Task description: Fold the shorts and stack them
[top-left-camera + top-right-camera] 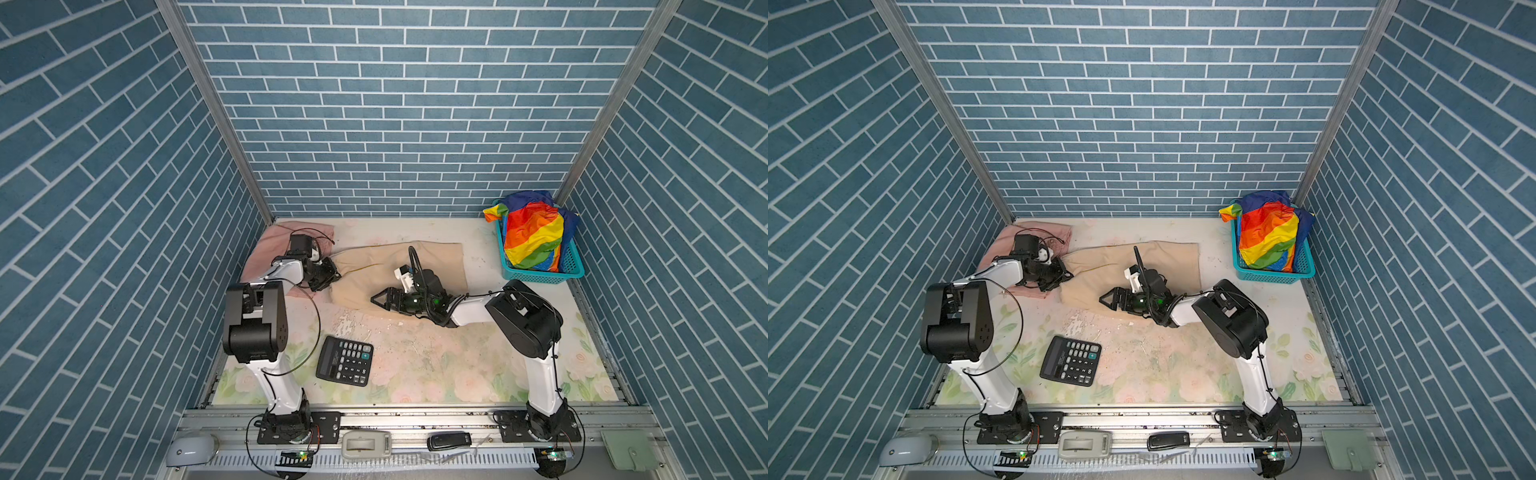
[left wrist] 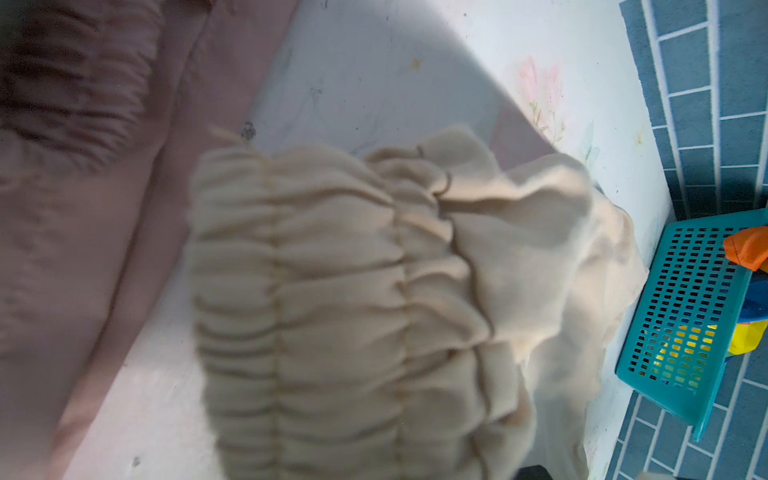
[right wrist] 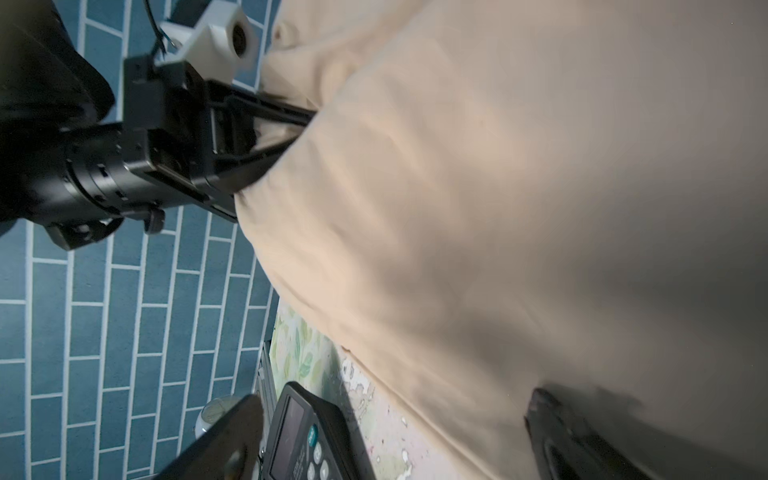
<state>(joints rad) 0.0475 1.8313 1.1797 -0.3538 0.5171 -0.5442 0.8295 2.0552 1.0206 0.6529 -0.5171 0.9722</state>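
Three shorts are in the work area, and none is stacked yet. The pink shorts [image 1: 270, 245] lie at the far left, partly under my left arm. The beige shorts [image 1: 395, 257] are spread across the far middle of the table. The rainbow shorts [image 1: 532, 237] are bundled in the teal basket [image 1: 540, 276] at the far right.

Step in hand, as I judge it: folding the beige shorts.
- My left gripper [image 1: 332, 275] is clamped on the gathered waistband at the left end of the beige shorts; the right wrist view shows its fingers closing into the cloth.
- My right gripper [image 1: 380, 300] has its jaws spread wide and holds nothing. It hangs low over the near edge of the beige cloth; I cannot tell whether it touches.

Next move, requirement: the right gripper needs to pinch the near edge. Both arms can then carry one half over the other. The cloth is soft and will sag, so both pinches must take all layers, and the lift must be even to avoid a skewed fold.

Surface: a table [image 1: 415, 361] with a pale floral cover, scuffed and flaking near its middle. A black calculator [image 1: 344, 360] lies at the near left, well apart from the cloth, so it should not obstruct the fold.

Room: walls [image 1: 395, 104] in a blue brick pattern enclose the left, far and right sides, with metal posts at the two far corners
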